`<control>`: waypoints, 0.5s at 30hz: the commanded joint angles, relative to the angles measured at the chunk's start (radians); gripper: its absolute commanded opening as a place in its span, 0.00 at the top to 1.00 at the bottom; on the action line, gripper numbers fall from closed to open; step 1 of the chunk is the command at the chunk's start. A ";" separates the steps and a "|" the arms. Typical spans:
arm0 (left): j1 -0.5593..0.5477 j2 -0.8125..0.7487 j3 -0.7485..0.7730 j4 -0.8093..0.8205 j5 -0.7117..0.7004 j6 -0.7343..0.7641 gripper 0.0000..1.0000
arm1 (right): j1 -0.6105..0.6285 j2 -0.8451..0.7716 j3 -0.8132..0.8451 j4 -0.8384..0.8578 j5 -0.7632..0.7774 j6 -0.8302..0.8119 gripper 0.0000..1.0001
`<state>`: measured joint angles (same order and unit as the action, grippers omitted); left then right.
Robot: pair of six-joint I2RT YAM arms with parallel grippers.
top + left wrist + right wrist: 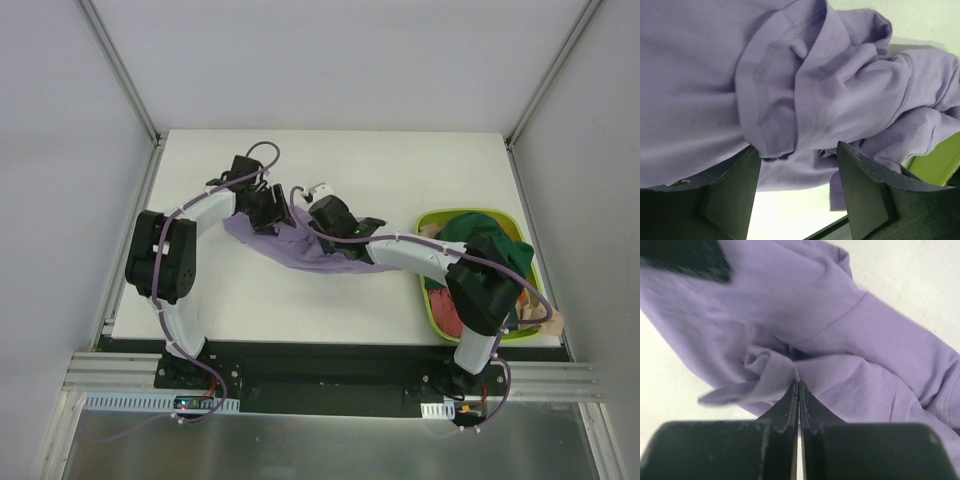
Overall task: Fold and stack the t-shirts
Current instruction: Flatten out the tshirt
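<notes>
Soft matt cloth, creased, stitched at the hems: lavender t-shirt (880, 340); likewise matt cloth, dark green t-shirt (480, 232); smooth, slightly glossy plastic, lime basket (428, 300); smooth matt white surface (400, 160); matt black, faintly grainy fingers (865, 190) of left tool (796, 150); dull metal rails (110, 378) along near edge.

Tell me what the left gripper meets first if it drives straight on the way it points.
The lavender t-shirt: in the left wrist view, a bunched fold with a stitched hem lies right ahead of the left gripper, whose jaws stand open. It looks very close, perhaps touching, but depth is unclear.
</notes>
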<state>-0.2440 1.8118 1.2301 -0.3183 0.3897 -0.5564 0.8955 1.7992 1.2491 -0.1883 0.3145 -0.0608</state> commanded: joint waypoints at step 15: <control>-0.038 -0.089 -0.026 -0.001 -0.101 0.013 1.00 | 0.005 -0.286 -0.275 0.001 0.133 0.139 0.99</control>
<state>-0.2909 1.8729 1.2495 -0.3176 0.3744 -0.5236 0.8974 1.6543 1.0676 -0.1459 0.3817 0.0067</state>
